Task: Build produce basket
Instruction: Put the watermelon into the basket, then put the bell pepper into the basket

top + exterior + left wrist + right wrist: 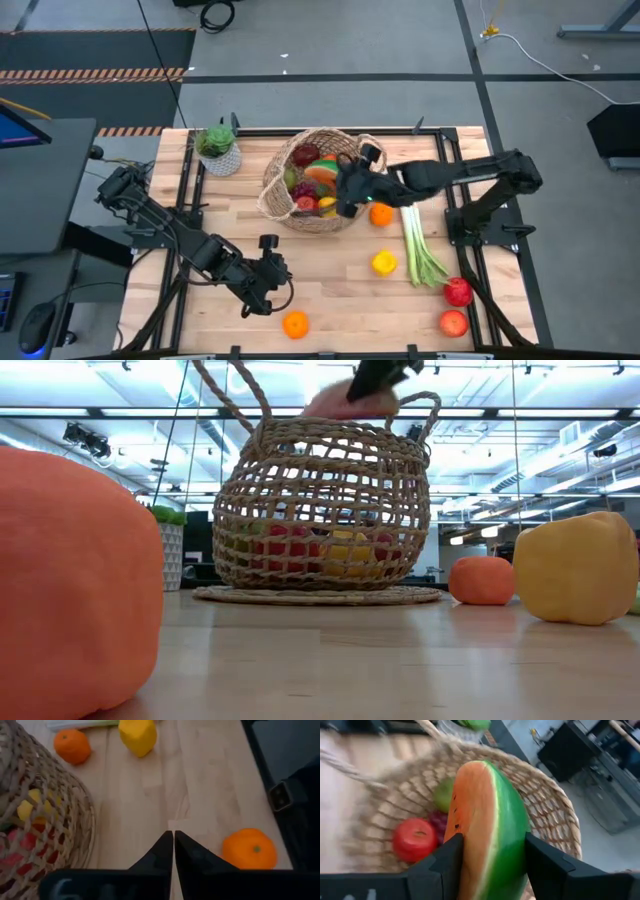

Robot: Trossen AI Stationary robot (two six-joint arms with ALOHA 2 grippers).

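The tan wicker basket (pixel 300 195) stands at the table's far middle, with a red apple (pixel 415 840), purple grapes and a green fruit inside it. My right gripper (pixel 350 188) hangs over its right rim, shut on a watermelon slice (pixel 490 820); the low view shows the slice (pixel 345 402) just above the rim. Loose on the table lie an orange (pixel 380 213), a yellow fruit (pixel 384 262), a leek (pixel 420 245), two red apples (pixel 458 291) and a near orange (pixel 295 323). My left gripper (pixel 173 851) is shut and holds nothing, above the table beside that near orange (pixel 249 849). My right gripper pinches the watermelon slice between its two fingers, one finger (pixel 445 865) on the orange-red flesh face (pixel 467 845) and the other on the green rind side (pixel 515 850). The fingers slant down from the table's right. The slice is lifted clear, over the basket's opening.
A small white pot with a green plant (pixel 218 148) stands at the far left beside the basket. Black frame rails run along the table's left and right edges. Bare wood lies between the basket and the near edge.
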